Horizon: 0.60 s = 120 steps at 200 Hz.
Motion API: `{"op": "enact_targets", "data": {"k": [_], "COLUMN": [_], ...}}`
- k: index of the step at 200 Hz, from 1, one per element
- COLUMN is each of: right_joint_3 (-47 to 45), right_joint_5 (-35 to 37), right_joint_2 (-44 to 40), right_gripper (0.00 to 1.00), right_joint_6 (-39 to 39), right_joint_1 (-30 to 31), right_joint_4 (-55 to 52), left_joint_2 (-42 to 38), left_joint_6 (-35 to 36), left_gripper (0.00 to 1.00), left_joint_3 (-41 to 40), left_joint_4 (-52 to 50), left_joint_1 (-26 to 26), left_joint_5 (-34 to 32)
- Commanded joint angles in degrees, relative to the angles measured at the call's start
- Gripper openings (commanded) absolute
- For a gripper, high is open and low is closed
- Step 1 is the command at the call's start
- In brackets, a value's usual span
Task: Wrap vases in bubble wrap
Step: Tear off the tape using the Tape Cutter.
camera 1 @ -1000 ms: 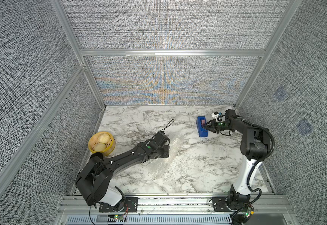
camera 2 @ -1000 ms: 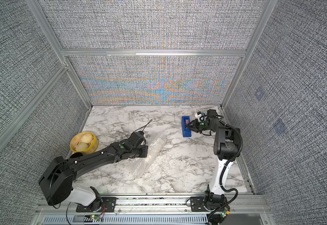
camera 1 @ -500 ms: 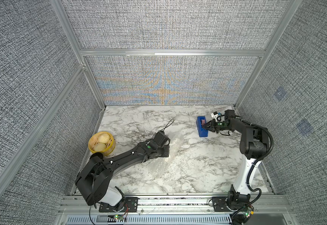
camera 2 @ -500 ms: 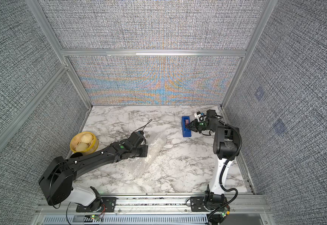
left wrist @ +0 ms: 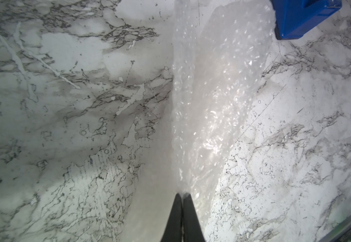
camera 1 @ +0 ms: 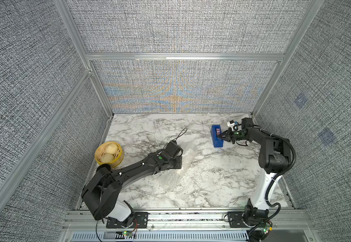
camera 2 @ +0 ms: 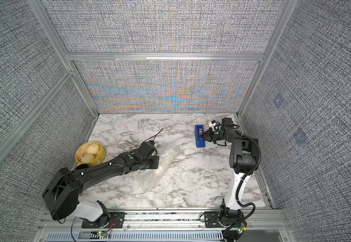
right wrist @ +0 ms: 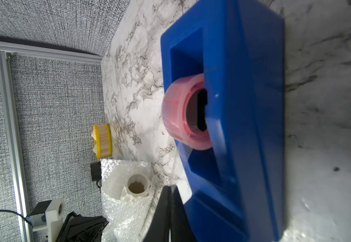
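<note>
- While the left arm (camera 1: 149,165) lies low across the worktop (camera 1: 212,178) in both top views, its tip meets the bunched wrap (camera 1: 184,167) near mid-worktop. The vase cannot be seen from up here. A basket (camera 1: 108,155) stands well apart by the left wall. At the far right, the right fingers (camera 1: 220,137) have just drawn shut at the blue dispenser (camera 1: 217,143); a moment ago they stood partly apart.
- From the left wrist, the left fingers (left wrist: 180,202) are clenched on a raised fold of wrap (left wrist: 208,94), holding it up off the worktop. A corner of the dispenser (left wrist: 302,18) shows beyond.
- From the right wrist, the right fingers (right wrist: 166,197) are pressed together just beside the dispenser (right wrist: 243,104). A faint clear strip seems to run to them from the tape (right wrist: 183,113), so they look pinched on its loose end. Past them the vase (right wrist: 138,185) lies nested in the wrap (right wrist: 116,188), mouth toward this arm.
- Judged from this, the rolling looks done and held. The fresh pinch means a length of tape can be pulled to seal the bundle.
</note>
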Motion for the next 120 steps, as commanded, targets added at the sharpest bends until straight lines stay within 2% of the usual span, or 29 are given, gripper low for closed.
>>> {"op": "enact_targets", "data": {"k": [1, 67, 120], "right_joint_3": [-1.13, -6.98, -15.30], "right_joint_5": [-3.89, -3.14, -0.62], "right_joint_2": [-1.36, -5.19, -11.83], "right_gripper": [0.05, 0.00, 0.00], "right_joint_6": [3.91, 8.48, 9.98], "right_joint_1": [0.06, 0.04, 0.04], "right_joint_4": [3.61, 8.60, 10.54], "left_joint_2": [0.20, 0.37, 1.04], "left_joint_6": [-0.01, -0.18, -0.36], "left_gripper": [0.00, 0.00, 0.00], "left_joint_3": [0.19, -0.10, 0.01], "left_joint_4": [0.22, 0.39, 0.82], "left_joint_1": [0.05, 0.04, 0.05], "left_joint_5": [-0.41, -0.69, -0.43]}}
